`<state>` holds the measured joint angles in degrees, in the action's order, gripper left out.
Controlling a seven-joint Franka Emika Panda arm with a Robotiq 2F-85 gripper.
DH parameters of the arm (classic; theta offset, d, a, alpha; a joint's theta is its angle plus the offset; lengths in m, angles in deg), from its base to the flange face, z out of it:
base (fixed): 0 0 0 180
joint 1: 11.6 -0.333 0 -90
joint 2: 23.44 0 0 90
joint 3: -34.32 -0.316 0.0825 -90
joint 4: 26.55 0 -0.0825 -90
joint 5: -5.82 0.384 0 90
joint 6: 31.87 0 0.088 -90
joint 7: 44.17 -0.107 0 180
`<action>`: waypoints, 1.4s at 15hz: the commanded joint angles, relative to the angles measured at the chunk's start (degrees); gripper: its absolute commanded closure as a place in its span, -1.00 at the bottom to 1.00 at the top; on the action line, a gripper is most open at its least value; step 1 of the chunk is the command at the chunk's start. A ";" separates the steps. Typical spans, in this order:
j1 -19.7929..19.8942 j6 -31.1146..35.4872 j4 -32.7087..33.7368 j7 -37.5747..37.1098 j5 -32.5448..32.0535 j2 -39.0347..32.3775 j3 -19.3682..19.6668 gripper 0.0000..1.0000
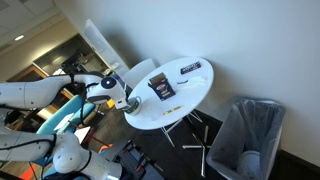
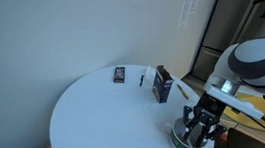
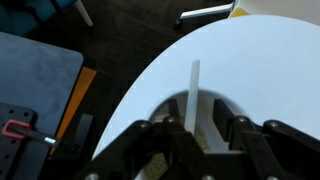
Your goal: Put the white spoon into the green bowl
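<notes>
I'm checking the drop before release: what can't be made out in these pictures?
- White spoon: in the wrist view, its lower end is hidden between the claw fingers, and whether it is gripped is unclear.
- Green bowl: in an exterior view, it is partly behind the claw.
- Black items: their labels are too small to read.

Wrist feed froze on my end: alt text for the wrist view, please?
The white spoon runs straight up from between the jaws of the hand, over the edge of the green bowl on the round white table; whether it is gripped is unclear. Dark floor and a grey-blue panel lie left.
</notes>
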<state>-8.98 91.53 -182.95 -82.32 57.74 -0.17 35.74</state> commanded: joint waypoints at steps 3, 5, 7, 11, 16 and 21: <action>0.84 -1.03 2.13 -2.69 -3.93 3.10 -3.95 -0.77; 1.11 -1.39 3.16 -4.88 -7.29 4.46 -5.19 -1.00; 1.31 -1.42 4.26 -7.92 -10.92 6.07 -6.24 -1.00; 1.39 -2.06 6.61 -13.12 -21.70 10.13 -9.01 -1.00; 2.54 -3.55 10.44 -23.44 -37.34 13.33 -13.34 -1.00; 2.66 -8.35 16.18 -30.38 -47.84 12.01 -16.19 -1.00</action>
<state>-7.22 87.59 -170.91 -109.25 14.10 13.21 21.39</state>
